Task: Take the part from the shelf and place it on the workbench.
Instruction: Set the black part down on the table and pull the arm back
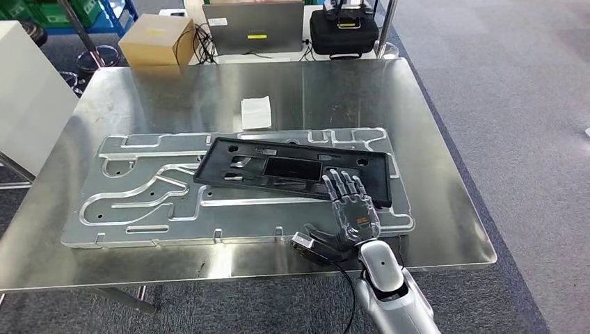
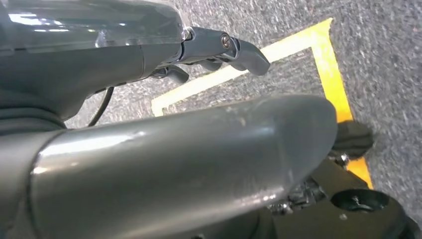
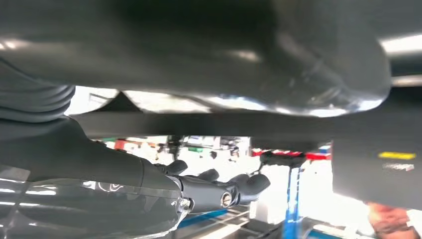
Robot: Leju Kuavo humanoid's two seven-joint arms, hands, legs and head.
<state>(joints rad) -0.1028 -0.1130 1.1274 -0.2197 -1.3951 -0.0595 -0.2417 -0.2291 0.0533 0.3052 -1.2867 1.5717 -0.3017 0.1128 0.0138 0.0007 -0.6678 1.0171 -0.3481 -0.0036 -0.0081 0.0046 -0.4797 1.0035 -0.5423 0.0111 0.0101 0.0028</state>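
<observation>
The part, a long flat black plastic frame (image 1: 292,170), lies on a silver machined plate (image 1: 139,202) on the steel workbench (image 1: 174,97). My right hand (image 1: 351,212) is at the frame's near right corner, palm down. Its fingers stretch out over the frame's edge and its thumb points left above the plate's near edge. I cannot tell whether the fingers touch the frame, and nothing is gripped. In the right wrist view the fingers (image 3: 214,191) stand apart from the thumb. My left hand (image 2: 219,50) hangs over grey carpet with yellow tape, holding nothing.
A white paper slip (image 1: 256,112) lies behind the plate. Beyond the bench's far edge stand a cardboard box (image 1: 156,38), a grey case (image 1: 257,28) and a black bag (image 1: 343,31). Grey carpet runs along the right side.
</observation>
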